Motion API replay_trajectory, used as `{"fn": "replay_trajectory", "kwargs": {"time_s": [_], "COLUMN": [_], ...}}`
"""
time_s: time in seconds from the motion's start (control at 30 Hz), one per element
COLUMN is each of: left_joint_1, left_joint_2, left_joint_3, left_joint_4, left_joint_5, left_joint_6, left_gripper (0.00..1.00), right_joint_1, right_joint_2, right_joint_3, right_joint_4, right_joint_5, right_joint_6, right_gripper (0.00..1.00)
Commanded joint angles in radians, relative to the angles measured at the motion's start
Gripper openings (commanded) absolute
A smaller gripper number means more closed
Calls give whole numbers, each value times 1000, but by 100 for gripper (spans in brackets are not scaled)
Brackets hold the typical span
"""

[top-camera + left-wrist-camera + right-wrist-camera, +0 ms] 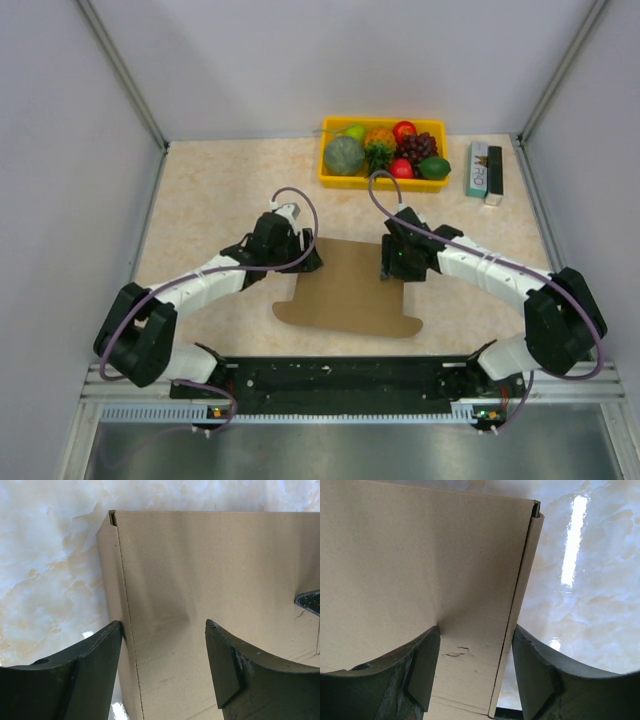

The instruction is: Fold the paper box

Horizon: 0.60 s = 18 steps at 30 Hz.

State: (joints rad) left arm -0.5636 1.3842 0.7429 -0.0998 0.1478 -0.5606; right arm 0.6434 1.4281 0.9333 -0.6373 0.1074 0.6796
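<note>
The paper box [350, 295] is a partly folded brown cardboard box lying on the marble table between the arms, with a rounded flap at its near edge. My left gripper [308, 255] is open at the box's far left corner. In the left wrist view the gripper [164, 627] straddles the narrow creased side flap of the box [210, 570]. My right gripper [392, 262] is open at the far right corner. In the right wrist view the gripper [476, 632] straddles the right side flap of the box [420, 555], the left finger [422, 665] resting on the panel.
A yellow tray [383, 184] of fruit stands at the back centre. A small green-white-black carton [484, 169] lies to its right. Metal-framed walls close in the table on the left, right and back.
</note>
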Motion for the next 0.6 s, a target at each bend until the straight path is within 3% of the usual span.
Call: {"fn": "replay_trajectory", "kwargs": {"time_s": [0.0, 0.13, 0.2, 0.33, 0.43, 0.57], "left_joint_1": [-30, 33, 80, 123, 123, 123], "left_joint_2": [-76, -192, -221, -290, -345, -364], "left_joint_3": [0, -26, -46, -46, -86, -151], "left_joint_4": [17, -37, -35, -73, -69, -68], "left_joint_5": [136, 107, 117, 171, 173, 215], "left_joint_6": [-29, 39, 53, 89, 102, 87], "left_gripper": [72, 83, 85, 85, 85, 85], "right_joint_1": [-5, -89, -131, -146, -142, -137], "right_joint_2": [-26, -133, -165, -239, -300, -340], "right_joint_3": [12, -43, -60, -86, -132, -185], "right_joint_4": [151, 165, 172, 148, 146, 163], "right_joint_5": [-67, -158, -264, -295, -311, -313], "right_joint_6": [-18, -141, -175, -311, -363, -318], "right_gripper": [60, 73, 77, 86, 87, 88]}}
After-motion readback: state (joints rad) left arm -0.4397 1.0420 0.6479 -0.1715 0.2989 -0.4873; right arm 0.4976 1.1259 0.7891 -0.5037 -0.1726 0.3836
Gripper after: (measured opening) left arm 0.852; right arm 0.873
